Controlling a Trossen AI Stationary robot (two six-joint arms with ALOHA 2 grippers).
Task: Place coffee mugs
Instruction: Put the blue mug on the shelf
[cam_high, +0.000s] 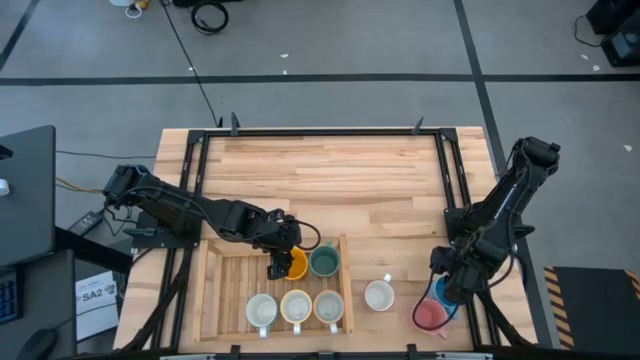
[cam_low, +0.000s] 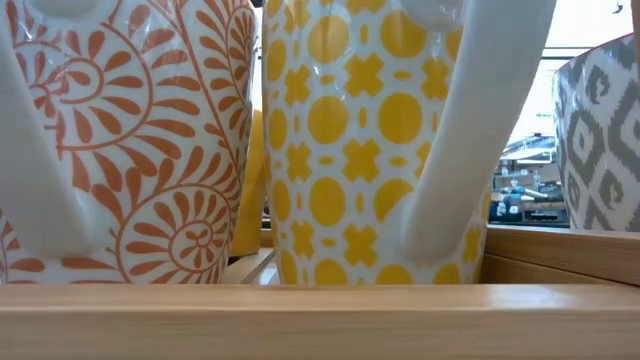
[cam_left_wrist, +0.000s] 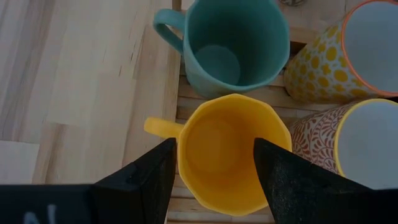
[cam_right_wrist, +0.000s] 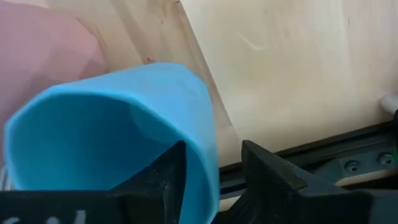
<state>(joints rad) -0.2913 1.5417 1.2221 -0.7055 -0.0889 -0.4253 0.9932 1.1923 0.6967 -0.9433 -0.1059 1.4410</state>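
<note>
Coffee mugs: five already sit in the wooden tray (cam_high: 213, 290) at lower centre of the high view, three patterned ones along its bottom edge, the orange mug (cam_high: 294, 264) and green mug (cam_high: 324, 261) above them. A white mug (cam_high: 379, 295) stands alone on the table (cam_high: 340, 180), right of the tray. The pink mug (cam_high: 430, 315) and blue mug (cam_high: 446, 292) sit at lower right.

Left gripper (cam_left_wrist: 214, 165): fingers part open above the orange mug, apparently just set down. You should lift clear without tipping it.

Right gripper (cam_right_wrist: 211, 171): one finger inside the blue mug, one outside, not yet closed on its wall. Your next move looks like gripping it and carrying it to the tray.
</note>
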